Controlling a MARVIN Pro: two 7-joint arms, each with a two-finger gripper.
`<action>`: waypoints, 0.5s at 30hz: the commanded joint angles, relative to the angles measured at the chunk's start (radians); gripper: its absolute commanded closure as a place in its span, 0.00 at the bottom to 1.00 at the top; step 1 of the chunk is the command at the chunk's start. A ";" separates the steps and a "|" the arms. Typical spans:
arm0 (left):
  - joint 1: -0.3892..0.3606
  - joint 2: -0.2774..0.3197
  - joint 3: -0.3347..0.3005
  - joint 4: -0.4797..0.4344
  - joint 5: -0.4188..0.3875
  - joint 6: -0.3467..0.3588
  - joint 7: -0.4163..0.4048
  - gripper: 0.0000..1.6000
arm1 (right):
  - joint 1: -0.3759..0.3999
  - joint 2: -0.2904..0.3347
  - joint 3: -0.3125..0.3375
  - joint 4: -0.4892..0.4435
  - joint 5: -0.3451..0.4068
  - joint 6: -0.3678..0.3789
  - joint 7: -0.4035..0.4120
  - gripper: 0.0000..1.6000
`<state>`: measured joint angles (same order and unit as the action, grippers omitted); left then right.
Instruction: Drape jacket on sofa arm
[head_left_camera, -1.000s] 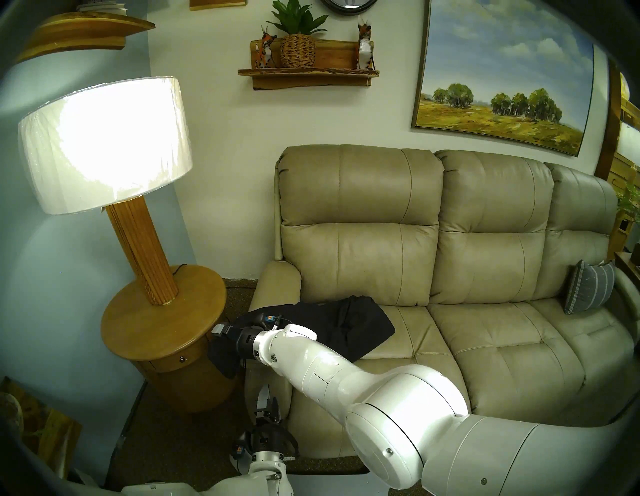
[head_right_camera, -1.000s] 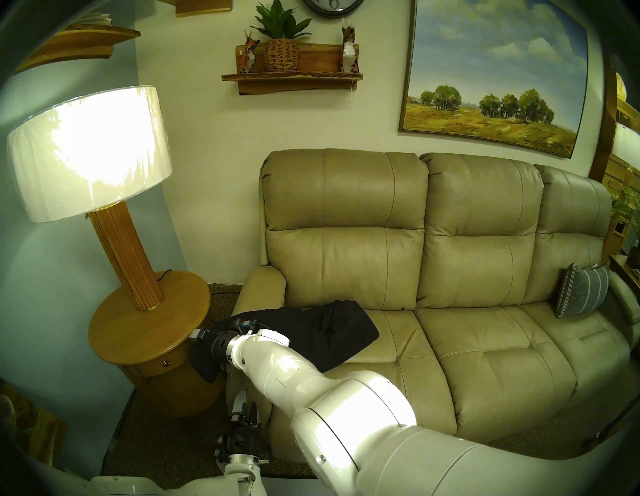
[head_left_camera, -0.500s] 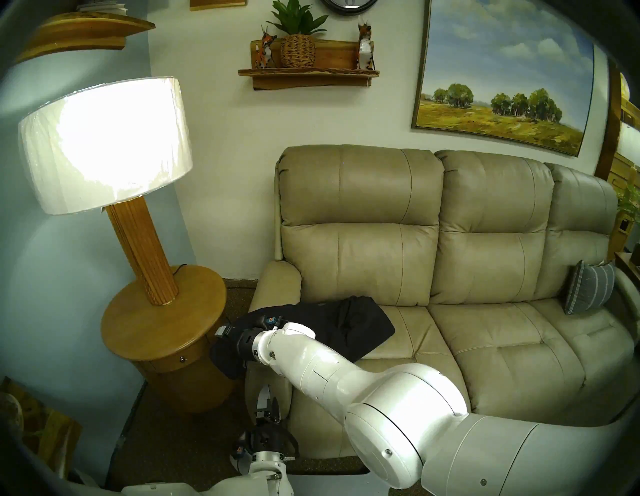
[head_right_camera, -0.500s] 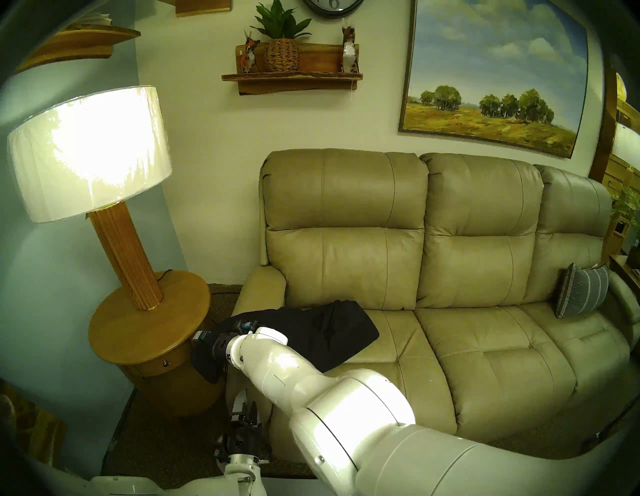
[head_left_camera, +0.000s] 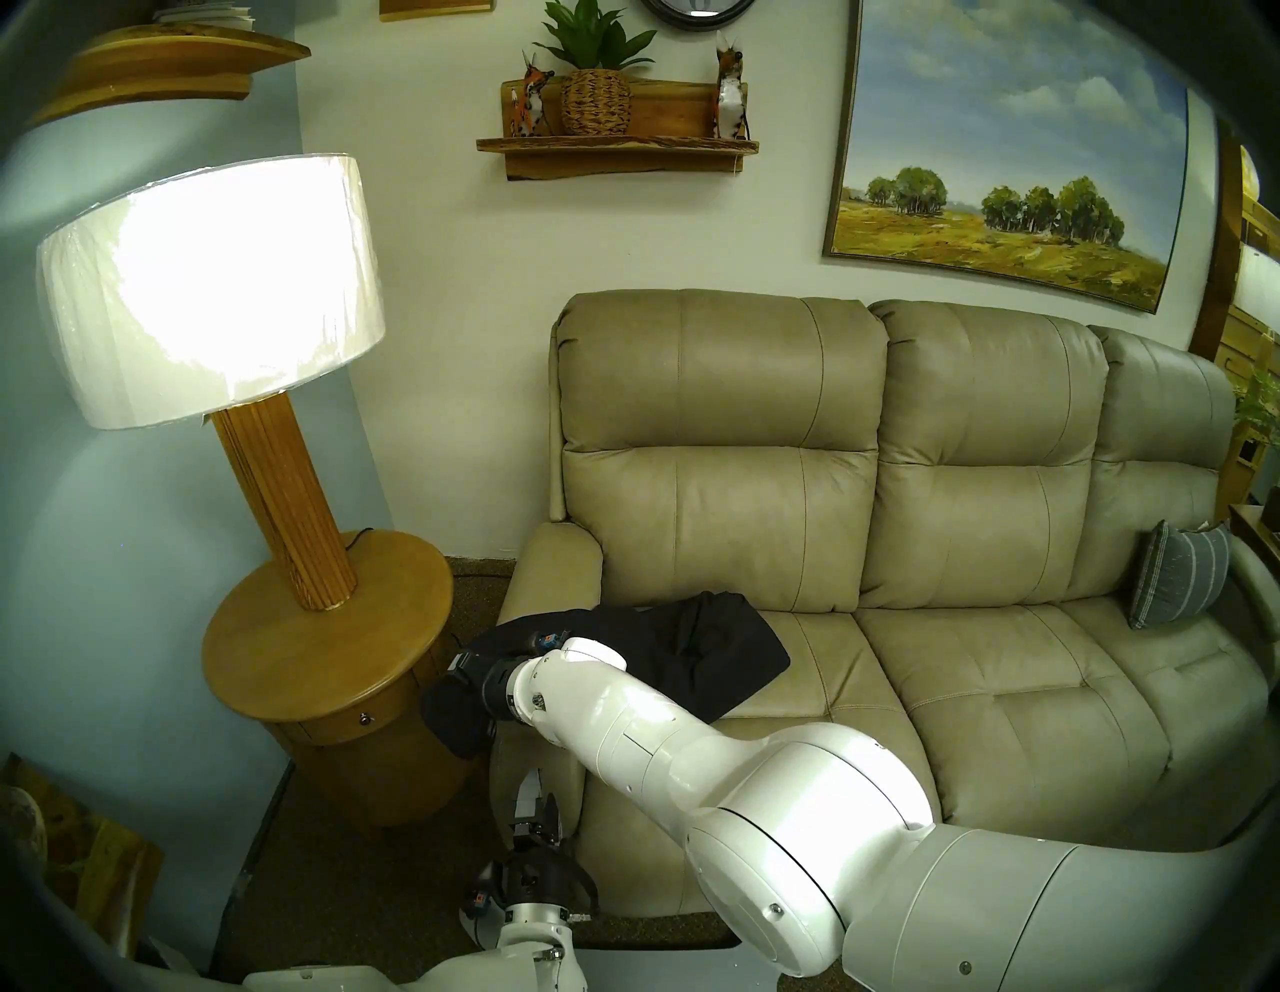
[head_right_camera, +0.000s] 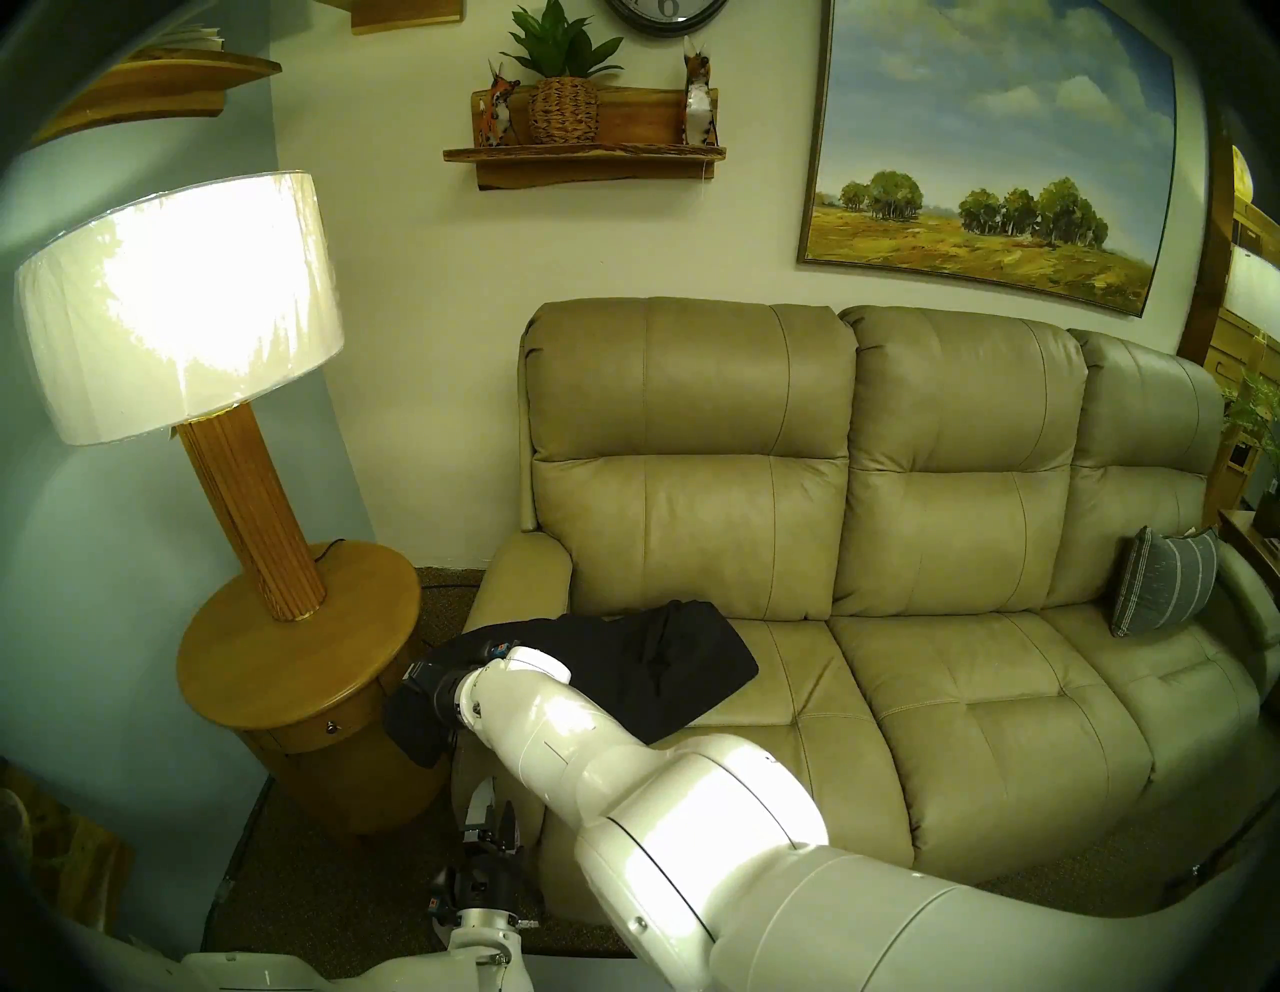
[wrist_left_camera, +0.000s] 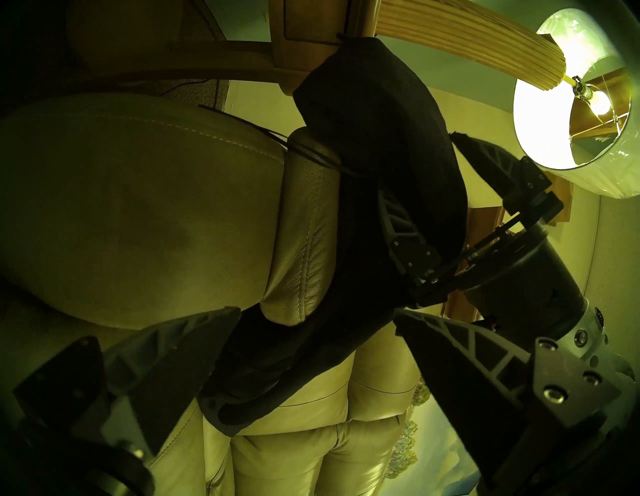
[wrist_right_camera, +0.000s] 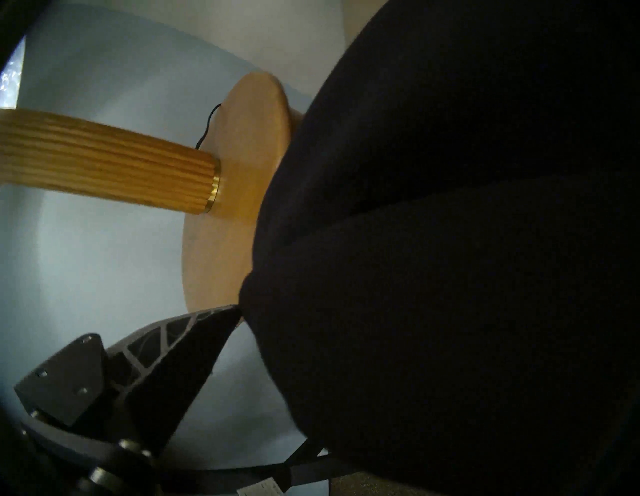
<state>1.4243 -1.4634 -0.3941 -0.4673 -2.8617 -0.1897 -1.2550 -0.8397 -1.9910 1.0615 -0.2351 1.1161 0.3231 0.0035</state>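
Note:
The black jacket (head_left_camera: 692, 651) lies across the front of the beige sofa arm (head_left_camera: 554, 568). One part rests on the left seat cushion and the other hangs down the arm's outer side. My right gripper (head_left_camera: 450, 682) is at that hanging part, beside the round table. In the left wrist view its fingers (wrist_left_camera: 485, 156) stand apart with the jacket (wrist_left_camera: 374, 138) between them. In the right wrist view the jacket (wrist_right_camera: 450, 242) hides one finger. My left gripper (head_left_camera: 539, 793) is open and empty, low before the sofa arm (wrist_left_camera: 138, 207), pointing forward.
A round wooden table (head_left_camera: 325, 658) with a lit lamp (head_left_camera: 208, 291) stands close to the left of the sofa arm, leaving a narrow gap. A grey striped pillow (head_left_camera: 1177, 582) leans at the sofa's far right. Carpet lies below.
My right gripper has drawn back a little to the right, toward the sofa arm, and the wrist has turned slightly. The jacket's hanging edge has barely shifted. The left arm is still.

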 joint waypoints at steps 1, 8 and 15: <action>0.000 0.000 -0.002 -0.003 0.002 -0.002 -0.014 0.00 | -0.013 0.016 0.048 -0.085 0.053 0.055 0.074 0.00; 0.000 0.000 -0.005 -0.002 0.006 -0.002 -0.009 0.00 | -0.045 0.100 0.061 -0.118 0.049 0.079 0.075 0.00; 0.001 0.000 -0.008 -0.002 0.009 -0.002 -0.008 0.00 | -0.076 0.175 0.079 -0.166 0.046 0.087 0.074 0.00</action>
<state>1.4261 -1.4635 -0.4010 -0.4672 -2.8528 -0.1921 -1.2552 -0.8985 -1.8936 1.1311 -0.3321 1.1634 0.4065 0.0669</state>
